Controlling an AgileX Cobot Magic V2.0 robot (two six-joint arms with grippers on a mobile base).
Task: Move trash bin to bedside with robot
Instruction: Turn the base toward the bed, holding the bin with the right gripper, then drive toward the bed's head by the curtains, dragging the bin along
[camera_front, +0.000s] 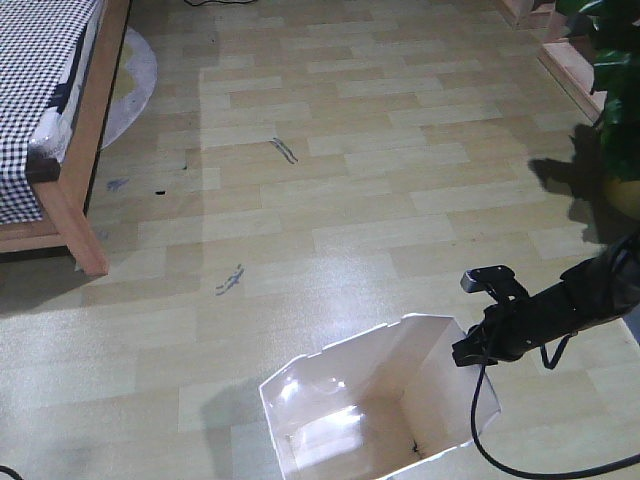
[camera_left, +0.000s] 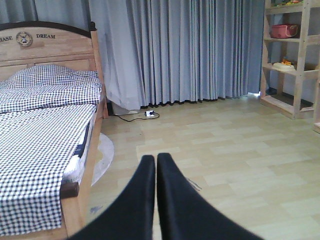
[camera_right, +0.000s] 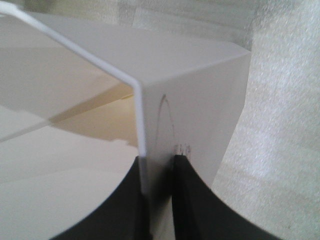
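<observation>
Low above the floor (camera_front: 330, 200) hangs the trash bin (camera_front: 350, 400) — thin, glossy, probably light and flexible — its upper wall, a sensible hold, pinched by the right gripper (camera_right: 159, 161). The bed (camera_front: 90, 140) lies well apart — the left gripper (camera_left: 156, 162) has its jaws pressed together.

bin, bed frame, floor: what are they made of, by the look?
The trash bin looks like thin white plastic with a glossy finish: the inside reflects light and the wall edge is very thin. The bed frame looks like light brown wood with a smooth, dull finish; solid or veneer cannot be told. The floor is pale and plank-patterned with a soft sheen, probably laminate or vinyl.
</observation>
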